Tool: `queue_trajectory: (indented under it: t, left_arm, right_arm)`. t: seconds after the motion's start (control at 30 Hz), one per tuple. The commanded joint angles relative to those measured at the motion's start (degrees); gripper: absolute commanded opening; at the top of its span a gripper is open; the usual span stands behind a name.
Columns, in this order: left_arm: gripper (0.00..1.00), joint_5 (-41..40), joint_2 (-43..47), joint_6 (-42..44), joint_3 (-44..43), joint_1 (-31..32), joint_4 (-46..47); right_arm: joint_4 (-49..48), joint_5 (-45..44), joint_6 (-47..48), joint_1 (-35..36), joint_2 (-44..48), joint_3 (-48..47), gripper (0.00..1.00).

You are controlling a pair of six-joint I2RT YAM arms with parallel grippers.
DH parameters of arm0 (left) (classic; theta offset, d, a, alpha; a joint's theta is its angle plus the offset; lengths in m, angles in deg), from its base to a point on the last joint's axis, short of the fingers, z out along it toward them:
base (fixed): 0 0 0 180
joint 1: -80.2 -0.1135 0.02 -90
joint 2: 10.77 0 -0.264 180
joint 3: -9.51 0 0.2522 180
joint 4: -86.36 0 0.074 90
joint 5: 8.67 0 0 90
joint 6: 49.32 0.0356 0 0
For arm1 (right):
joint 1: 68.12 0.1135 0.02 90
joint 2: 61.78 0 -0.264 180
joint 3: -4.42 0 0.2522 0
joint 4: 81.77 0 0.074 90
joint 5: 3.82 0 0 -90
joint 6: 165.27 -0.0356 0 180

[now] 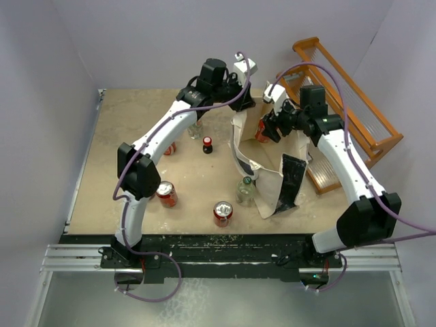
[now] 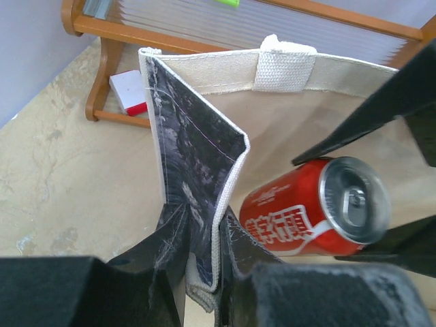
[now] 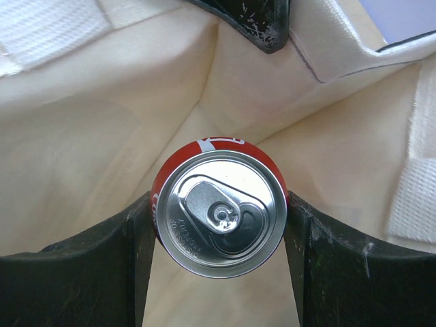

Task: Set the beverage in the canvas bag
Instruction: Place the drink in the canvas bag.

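Note:
The cream canvas bag [image 1: 271,178] stands open at the right of the table, with its black end panel facing front. My left gripper [image 1: 240,94] is shut on the bag's rim [image 2: 204,163], on the fold with the navy print, and holds the mouth open. My right gripper [image 1: 270,129] is shut on a red beverage can [image 1: 262,133] and holds it inside the bag's mouth. In the right wrist view the can [image 3: 219,212] sits top-up between both fingers, with cream canvas all around it. The can also shows in the left wrist view [image 2: 313,211].
An orange wooden rack [image 1: 349,116] stands right behind the bag, with a red and white box [image 2: 129,92] under it. On the table to the left are several red cans [image 1: 167,194] [image 1: 223,213], a glass jar [image 1: 245,192] and a small dark bottle [image 1: 207,145].

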Motion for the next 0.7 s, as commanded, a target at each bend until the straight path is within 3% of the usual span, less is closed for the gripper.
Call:
queue_trajectory:
  t: [0.0, 0.3, 0.67]
  left_arm:
    - [0.19, 3.6, 3.0, -1.5, 2.1, 0.1, 2.0]
    - [0.16, 4.1, 2.8, -6.7, 2.8, -0.1, 2.3]
    - [0.03, -4.1, 4.7, -9.1, 5.1, -0.1, 1.5]
  right_arm:
    - [-7.9, -0.5, 2.1, 0.7, -1.1, -1.0, 0.0]
    - [-10.4, -3.3, 6.0, 0.7, -2.6, 4.4, 0.0]
    - [-22.5, -6.6, 2.1, 0.7, 0.4, 16.3, 0.0]
